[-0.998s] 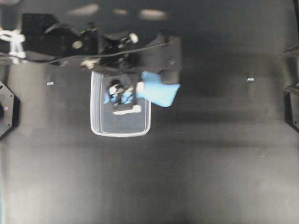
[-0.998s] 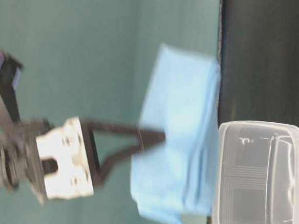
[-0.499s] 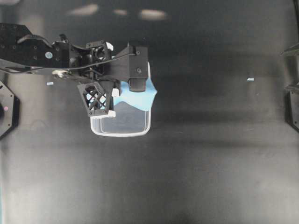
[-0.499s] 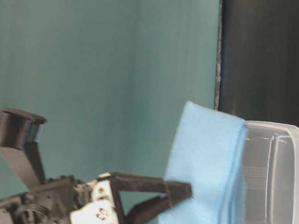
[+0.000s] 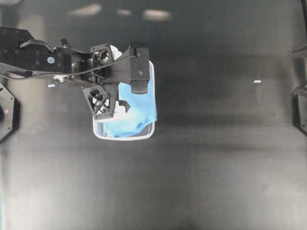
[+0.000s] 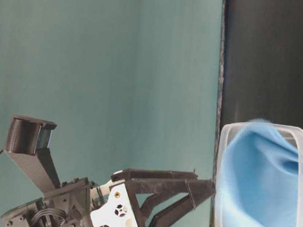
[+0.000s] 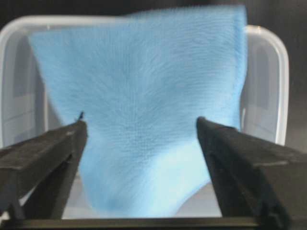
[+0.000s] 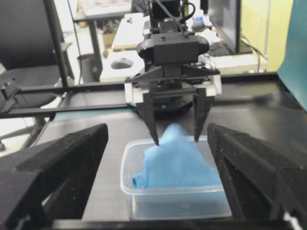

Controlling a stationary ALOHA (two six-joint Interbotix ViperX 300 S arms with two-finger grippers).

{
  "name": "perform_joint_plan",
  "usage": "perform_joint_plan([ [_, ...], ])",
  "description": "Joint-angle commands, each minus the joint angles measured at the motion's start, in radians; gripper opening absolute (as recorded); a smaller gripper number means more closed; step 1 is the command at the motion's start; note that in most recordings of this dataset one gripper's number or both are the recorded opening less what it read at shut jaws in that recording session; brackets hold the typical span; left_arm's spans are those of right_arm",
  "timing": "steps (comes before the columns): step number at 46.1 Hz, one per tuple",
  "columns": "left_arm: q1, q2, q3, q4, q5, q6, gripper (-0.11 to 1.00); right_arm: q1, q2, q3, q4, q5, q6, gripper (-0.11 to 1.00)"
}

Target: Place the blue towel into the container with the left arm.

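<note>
The blue towel [image 5: 141,108] lies crumpled inside the clear container [image 5: 124,138], with one peak standing above the rim. My left gripper [image 5: 117,103] hovers just above the container, open, its fingers on either side of that peak and not pinching it. In the left wrist view the towel [image 7: 144,76] fills the container [image 7: 268,36] below the spread left gripper [image 7: 140,122]. The table-level view shows the towel [image 6: 261,183] behind the container's wall [image 6: 219,165], and the left gripper [image 6: 205,184] at the rim. My right gripper [image 8: 157,143] is open and empty, facing the container [image 8: 125,182] and towel [image 8: 175,160] from a distance.
Two small pale marks [image 5: 51,86] [image 5: 257,81] lie on the black table. Black arm mounts sit at the left edge [image 5: 7,112] and the right edge [image 5: 300,110]. A teal wall [image 6: 118,64] stands behind the table.
My left gripper carried the towel over the container, lowered and opened. The towel has dropped from its fingers into the container.
</note>
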Motion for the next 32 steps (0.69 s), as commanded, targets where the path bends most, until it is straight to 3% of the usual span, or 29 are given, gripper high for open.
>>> perform_joint_plan([
  [1, 0.002, -0.043, -0.008, 0.003, -0.023, -0.002, 0.91, -0.002, 0.009, -0.008, 0.005, -0.009, 0.002, 0.80],
  [18, -0.002, -0.287, 0.043, 0.003, -0.057, -0.015, 0.88, -0.002, 0.009, -0.008, 0.003, -0.009, 0.002, 0.80],
  [32, -0.003, -0.468, 0.219, 0.003, -0.322, -0.067, 0.87, -0.002, 0.009, -0.006, 0.003, -0.009, 0.002, 0.80],
])
